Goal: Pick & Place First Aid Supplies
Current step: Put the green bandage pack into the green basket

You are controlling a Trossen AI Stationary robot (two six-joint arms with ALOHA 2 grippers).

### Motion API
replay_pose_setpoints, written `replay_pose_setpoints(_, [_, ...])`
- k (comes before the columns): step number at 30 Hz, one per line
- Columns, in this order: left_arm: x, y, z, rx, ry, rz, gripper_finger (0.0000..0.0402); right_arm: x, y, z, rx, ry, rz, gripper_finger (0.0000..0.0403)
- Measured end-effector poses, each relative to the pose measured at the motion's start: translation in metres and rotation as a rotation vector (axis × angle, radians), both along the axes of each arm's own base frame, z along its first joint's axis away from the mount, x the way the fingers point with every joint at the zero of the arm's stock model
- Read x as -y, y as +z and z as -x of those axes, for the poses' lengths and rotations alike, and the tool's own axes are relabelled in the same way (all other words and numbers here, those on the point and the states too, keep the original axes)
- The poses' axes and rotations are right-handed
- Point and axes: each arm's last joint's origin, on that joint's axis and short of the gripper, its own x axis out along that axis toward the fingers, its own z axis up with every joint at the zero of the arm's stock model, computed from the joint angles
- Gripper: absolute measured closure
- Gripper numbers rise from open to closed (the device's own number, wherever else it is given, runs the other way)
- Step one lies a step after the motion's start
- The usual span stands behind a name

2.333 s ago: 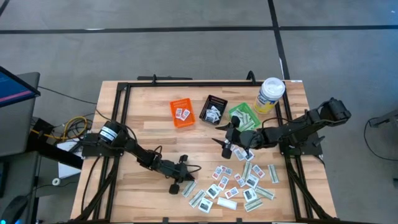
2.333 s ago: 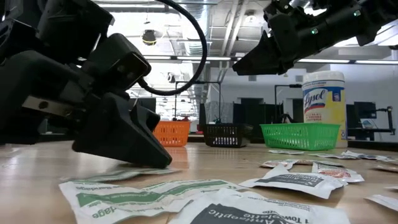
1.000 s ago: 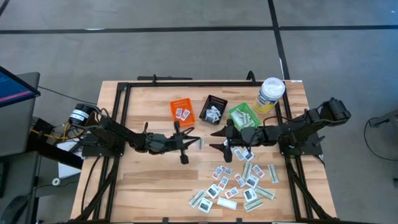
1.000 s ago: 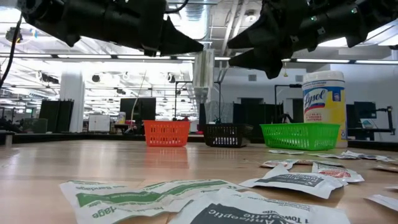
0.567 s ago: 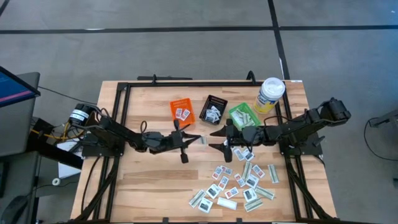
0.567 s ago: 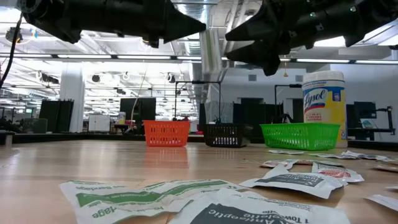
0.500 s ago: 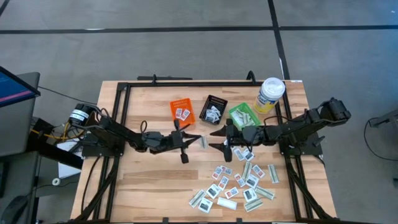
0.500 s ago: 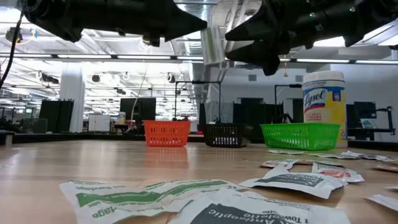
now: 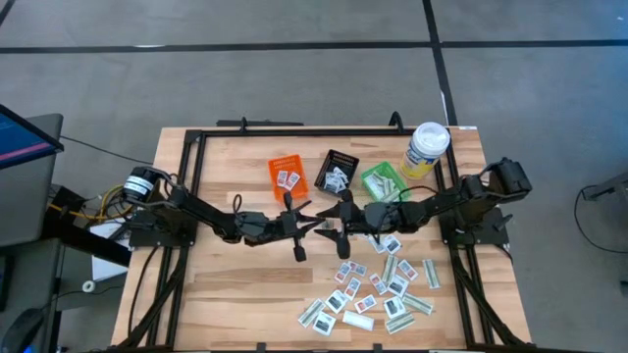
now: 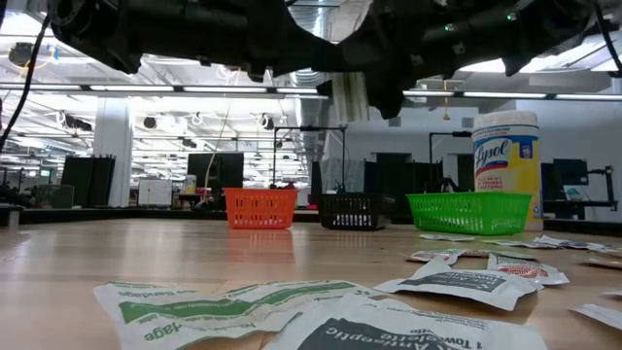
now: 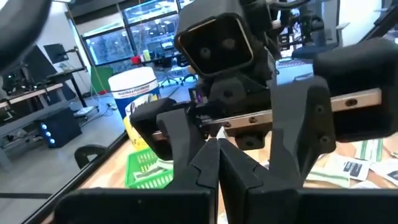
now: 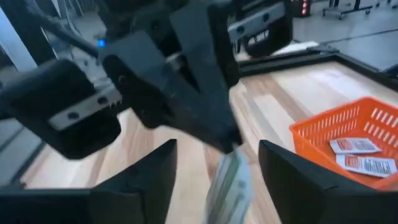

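Two hands meet above the middle of the bench (image 9: pixel 226 157), mid-air, in what looks like a hand-over; the left hand (image 9: pixel 312 224) has its fingers pinched fully together on a long pale-green strip packet (image 12: pixel 229 180), which hangs down from its tips in the right wrist view and shows as a pale vertical strip (image 10: pixel 348 94) between the dark arms in the low view; the right hand (image 9: pixel 332 226) faces it with its fingers about half open, one on each side of the strip and holding nothing; the rest of the first aid packets (image 9: pixel 378 289) lie scattered on the bench near its front right part, with a few already in the orange bin (image 9: pixel 287 178), the black bin (image 9: pixel 339 173) and the green bin (image 9: pixel 384 183), beside the yellow canister (image 9: pixel 426 149); the risk, as I judge it, lies in timing; if the left hand lets go before the right has closed, the light strip would flutter down to the bench; if the right closes off-centre or on the strip's limp end, it may buckle or slip out; the two hands stand very close and could knock together.
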Motion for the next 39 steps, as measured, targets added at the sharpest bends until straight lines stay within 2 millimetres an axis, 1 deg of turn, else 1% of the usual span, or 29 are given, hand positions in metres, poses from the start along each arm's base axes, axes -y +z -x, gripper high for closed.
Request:
replay_pose_setpoints(2, [0.000,0.001,0.001,0.003,0.004,0.001,0.0397,-0.001,-0.001,-0.003,-0.037,0.003,0.010,0.0208])
replay_pose_setpoints(5, [0.000,0.001,0.001,0.003,0.008,0.002,0.0397,0.000,0.000,-0.001,-0.093,0.005,0.020,0.0255])
replay_pose_setpoints(12, [0.000,0.000,0.001,-0.007,0.009,-0.001,0.0397,0.004,0.010,0.010,-0.152,-0.004,0.031,0.0371])
replay_pose_setpoints(14, [0.000,0.000,0.000,-0.012,0.009,-0.002,0.0397,0.005,0.013,0.012,-0.161,-0.004,0.034,0.0394])
replay_pose_setpoints(18, [0.000,-0.001,0.000,-0.018,0.009,-0.004,0.0398,0.003,0.015,0.016,-0.181,0.005,0.038,0.0398])
replay_pose_setpoints(25, [0.000,-0.002,0.000,-0.029,0.006,-0.008,0.0395,0.004,0.012,0.016,-0.216,0.014,0.048,0.0401])
replay_pose_setpoints(30, [-0.001,-0.001,0.000,-0.018,0.011,-0.004,0.0394,0.011,-0.004,0.024,-0.388,-0.003,0.053,0.0401])
replay_pose_setpoints(32, [-0.001,-0.001,0.000,-0.017,0.013,-0.003,0.0394,0.018,-0.009,0.027,-0.454,-0.049,0.026,0.0402])
replay_pose_setpoints(34, [-0.002,-0.001,0.000,-0.016,0.012,0.004,0.0394,0.027,-0.014,0.031,-0.513,-0.132,0.007,0.0402])
replay_pose_setpoints(37, [0.000,-0.001,0.001,-0.012,0.004,0.033,0.0394,0.041,-0.011,0.038,-0.537,-0.281,-0.024,0.0402])
replay_pose_setpoints(39, [0.003,-0.002,0.001,-0.012,-0.017,0.086,0.0394,0.048,-0.005,0.045,-0.553,-0.338,-0.031,0.0402])
